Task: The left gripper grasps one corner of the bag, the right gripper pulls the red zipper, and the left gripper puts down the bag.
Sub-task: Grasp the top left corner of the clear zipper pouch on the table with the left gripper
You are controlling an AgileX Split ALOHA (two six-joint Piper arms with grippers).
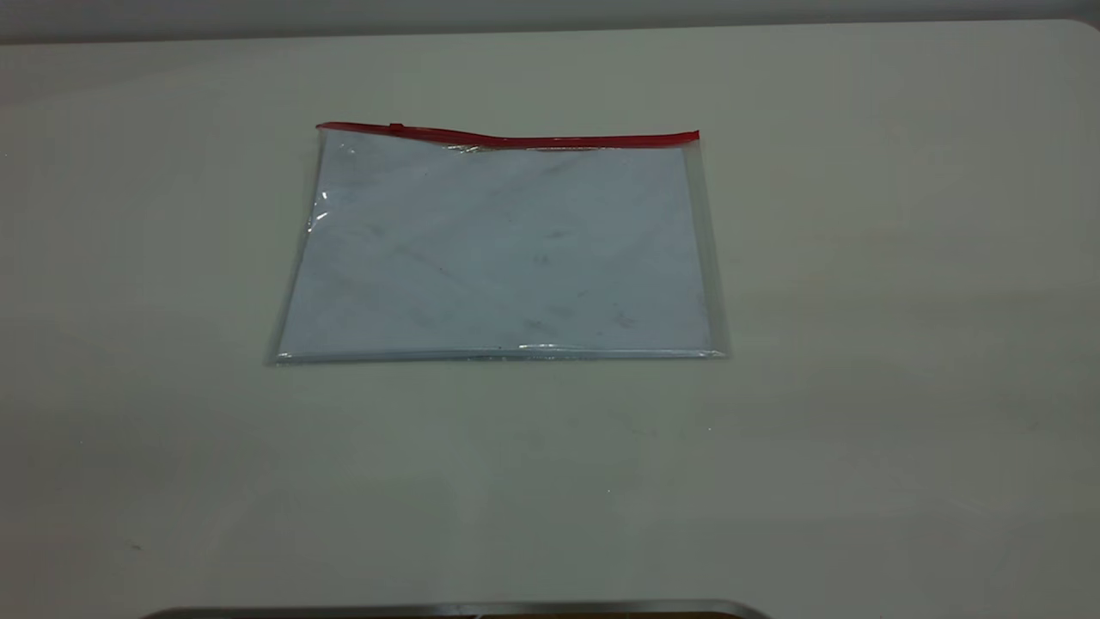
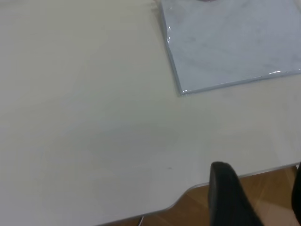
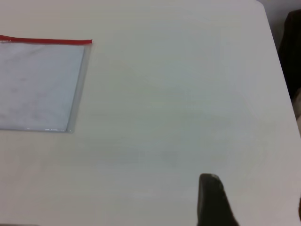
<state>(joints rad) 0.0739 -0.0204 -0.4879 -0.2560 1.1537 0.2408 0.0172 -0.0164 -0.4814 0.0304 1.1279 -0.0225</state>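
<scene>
- Exterior view: bag (image 1: 498,249) flat on the tabletop (image 1: 902,301), the red zipper (image 1: 507,137) along its far edge with the slider tab near the left end. Neither arm shows.
- Left wrist view: the left gripper (image 2: 263,197) hangs over the tabletop's (image 2: 84,117) near edge, one dark finger (image 2: 228,193) plain, the other only at the frame's rim; jaws parted, nothing between them. A bag (image 2: 225,42) corner lies well ahead, apart from them.
- Right wrist view: the right gripper (image 3: 254,202) shows one finger (image 3: 211,200) clearly; its jaws grip nothing, and they are part open. The bag (image 3: 37,84) and red zipper (image 3: 47,41) lie well ahead, off to one side.
</scene>
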